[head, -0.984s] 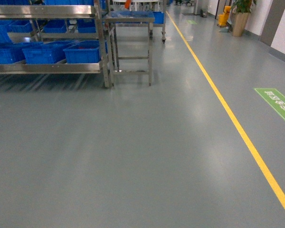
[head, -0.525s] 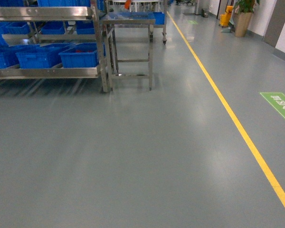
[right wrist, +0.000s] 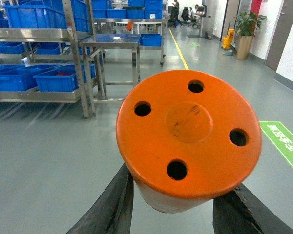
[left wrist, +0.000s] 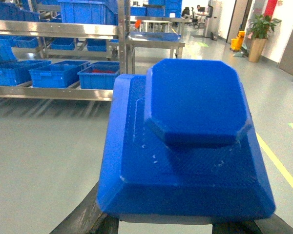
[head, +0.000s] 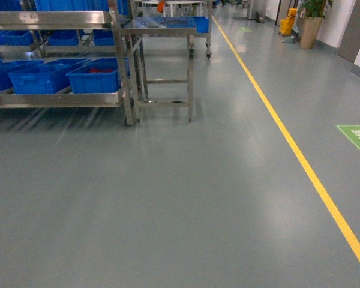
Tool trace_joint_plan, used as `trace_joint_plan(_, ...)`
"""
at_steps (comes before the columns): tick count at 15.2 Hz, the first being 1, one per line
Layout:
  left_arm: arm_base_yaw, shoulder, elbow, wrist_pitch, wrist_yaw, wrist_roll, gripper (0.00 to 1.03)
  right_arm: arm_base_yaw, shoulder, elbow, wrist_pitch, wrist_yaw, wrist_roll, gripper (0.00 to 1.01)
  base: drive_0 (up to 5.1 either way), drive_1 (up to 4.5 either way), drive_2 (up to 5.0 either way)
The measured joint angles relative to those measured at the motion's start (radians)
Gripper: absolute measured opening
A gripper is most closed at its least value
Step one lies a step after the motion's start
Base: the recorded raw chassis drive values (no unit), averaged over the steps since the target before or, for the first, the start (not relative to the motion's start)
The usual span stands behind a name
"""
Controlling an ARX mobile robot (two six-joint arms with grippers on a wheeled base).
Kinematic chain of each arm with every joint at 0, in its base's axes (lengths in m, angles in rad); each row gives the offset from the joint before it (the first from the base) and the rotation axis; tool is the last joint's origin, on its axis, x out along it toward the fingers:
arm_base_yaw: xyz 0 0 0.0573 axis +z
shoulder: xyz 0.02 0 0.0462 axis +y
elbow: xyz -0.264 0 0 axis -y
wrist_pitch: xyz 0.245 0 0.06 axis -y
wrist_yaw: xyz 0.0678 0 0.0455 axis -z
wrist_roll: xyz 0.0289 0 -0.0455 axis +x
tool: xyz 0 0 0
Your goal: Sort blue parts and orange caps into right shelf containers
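A bright blue blocky plastic part with a stubby octagonal knob [left wrist: 190, 151] is seen filling the left wrist view, clamped between the dark fingers of the left gripper [left wrist: 185, 225], whose tips show only at the bottom edge. A round orange plastic cap with four small holes [right wrist: 188, 139] is likewise held fast between the dark fingers of the right gripper [right wrist: 178, 207] in the right wrist view. Neither arm is visible in the head view.

Across the last second, the stainless steel shelf [head: 60, 99] at the upper left of the head view has been brought lower and larger in frame, and the yellow floor line [head: 300, 162] has stayed in place; the base is judged to be advancing straight ahead. The large blue open-top plastic bins [head: 93, 78] sit on the lower tier, one apparently holding red items. A steel table [head: 162, 27] stands just beside the rack. Both pieces are judged in transit; placement has not begun, and a closer approach is required.
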Motion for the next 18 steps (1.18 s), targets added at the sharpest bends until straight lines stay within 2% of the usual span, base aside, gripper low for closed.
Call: trace_joint_plan(18, 0.0, 0.0, 0.0, 0.002, -0.001, 0.0, 0.41, 0.0, 0.0, 0.0, 0.0, 0.0, 0.0, 0.4, 0.0, 4.19, -4.2)
